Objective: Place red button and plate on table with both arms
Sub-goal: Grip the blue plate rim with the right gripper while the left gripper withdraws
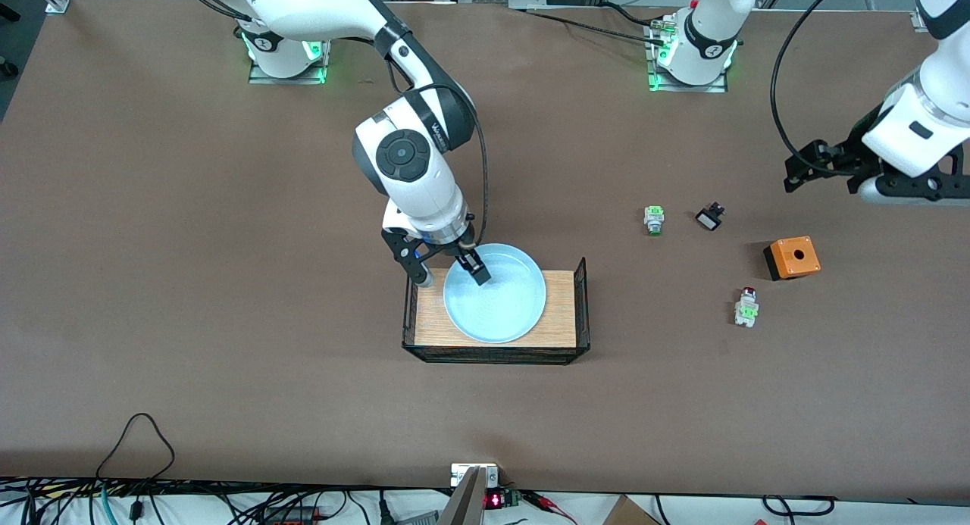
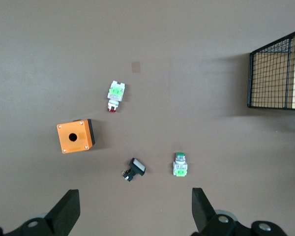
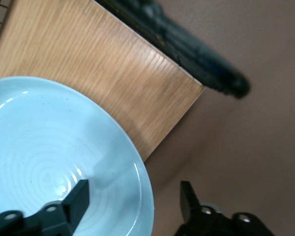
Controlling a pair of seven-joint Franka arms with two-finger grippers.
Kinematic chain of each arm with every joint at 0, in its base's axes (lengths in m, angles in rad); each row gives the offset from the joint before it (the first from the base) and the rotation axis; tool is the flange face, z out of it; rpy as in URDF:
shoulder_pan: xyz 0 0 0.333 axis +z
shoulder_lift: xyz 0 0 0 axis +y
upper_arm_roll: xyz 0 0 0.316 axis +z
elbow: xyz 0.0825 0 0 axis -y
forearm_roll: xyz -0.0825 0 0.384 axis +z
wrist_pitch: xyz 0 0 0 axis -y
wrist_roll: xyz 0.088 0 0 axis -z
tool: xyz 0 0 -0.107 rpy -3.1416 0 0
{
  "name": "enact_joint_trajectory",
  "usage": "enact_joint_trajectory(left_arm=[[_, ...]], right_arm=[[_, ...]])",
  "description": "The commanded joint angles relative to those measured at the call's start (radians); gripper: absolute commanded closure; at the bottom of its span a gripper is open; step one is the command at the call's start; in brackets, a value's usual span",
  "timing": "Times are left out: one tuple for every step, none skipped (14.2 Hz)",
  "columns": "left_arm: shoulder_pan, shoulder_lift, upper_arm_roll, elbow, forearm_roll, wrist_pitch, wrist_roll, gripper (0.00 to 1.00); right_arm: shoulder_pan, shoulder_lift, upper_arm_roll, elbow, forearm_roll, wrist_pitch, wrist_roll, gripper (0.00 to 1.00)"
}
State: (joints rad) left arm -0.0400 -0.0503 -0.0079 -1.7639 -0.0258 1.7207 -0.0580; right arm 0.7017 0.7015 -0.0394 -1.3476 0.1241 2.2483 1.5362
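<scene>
The pale blue plate (image 1: 496,305) (image 3: 39,142) lies on a wood-topped tray (image 1: 561,305) in the middle of the brown table (image 1: 227,245). My right gripper (image 1: 451,273) (image 3: 135,201) is open and straddles the plate's rim on the side toward the right arm's end. One finger is inside the plate, the other outside, and there is still space between the fingers and the rim. The red button (image 1: 746,307) (image 2: 115,95) lies on the table toward the left arm's end. My left gripper (image 1: 822,173) (image 2: 135,211) hangs open and holds nothing, high over the table there.
The tray (image 2: 278,78) has black wire mesh ends. Near the red button lie a green-tipped switch (image 1: 654,220) (image 2: 180,164), a small black component (image 1: 710,217) (image 2: 134,169) and an orange box (image 1: 792,257) (image 2: 75,136) with a hole on top.
</scene>
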Motion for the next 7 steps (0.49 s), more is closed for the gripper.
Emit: enact_joint_trajectory(left_arm=[[0.021,-0.017,0.019,-0.025,0.004,-0.010,0.001,0.00],[0.023,-0.014,0.020,-0.023,0.006,-0.015,0.000,0.00],[0.023,-0.014,0.020,-0.023,0.006,-0.018,0.000,0.00],[0.023,-0.014,0.020,-0.022,0.007,-0.027,0.000,0.00],[0.022,-0.013,0.019,-0.022,0.010,-0.026,0.000,0.00],[0.022,-0.008,0.014,-0.014,0.038,-0.024,0.000,0.00],[0.022,-0.006,0.011,-0.005,0.053,-0.027,0.000,0.00]], right_arm=[[0.010,0.015,-0.008,0.027,-0.020,0.004,0.025,0.47],[0.010,0.015,-0.010,0.027,-0.017,0.004,0.025,0.58],[0.009,0.015,-0.010,0.028,-0.015,0.004,0.025,0.63],[0.009,0.015,-0.010,0.027,-0.014,0.004,0.025,0.69],[0.009,0.015,-0.010,0.028,-0.014,0.004,0.024,0.73],[0.009,0.015,-0.010,0.028,-0.018,0.004,0.001,0.81],[0.009,0.015,-0.010,0.028,-0.020,0.004,-0.004,0.90]])
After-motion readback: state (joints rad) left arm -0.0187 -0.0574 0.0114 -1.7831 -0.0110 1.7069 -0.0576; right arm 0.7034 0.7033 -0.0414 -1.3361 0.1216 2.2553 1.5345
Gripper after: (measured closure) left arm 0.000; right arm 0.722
